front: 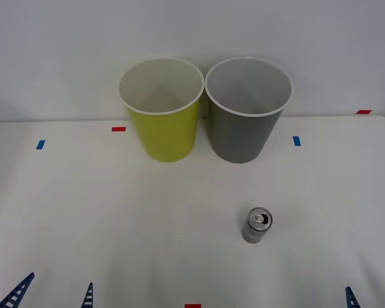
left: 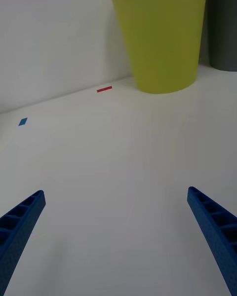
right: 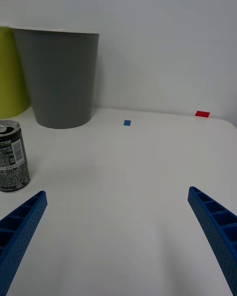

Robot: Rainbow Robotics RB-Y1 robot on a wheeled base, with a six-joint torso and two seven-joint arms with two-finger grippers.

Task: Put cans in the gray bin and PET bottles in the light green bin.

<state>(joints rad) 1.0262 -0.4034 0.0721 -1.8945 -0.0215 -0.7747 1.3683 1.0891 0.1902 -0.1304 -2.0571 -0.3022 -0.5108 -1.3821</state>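
Can [front: 257, 224] stands upright toward the tabletop's [front: 83, 224] near edge, in front of the gray bin [front: 247, 122]. Both grippers wait low, fingers apart: right gripper [right: 118, 232], left gripper [left: 116, 232]. Nothing grasped yet; next, I'd guess, the right reaches for it.

Both my hands parked low, fingers spread.
Left hand [front: 51, 294] sits at 7 o'clock, right hand [right: 118, 237] at 5 o'clock, both empty.
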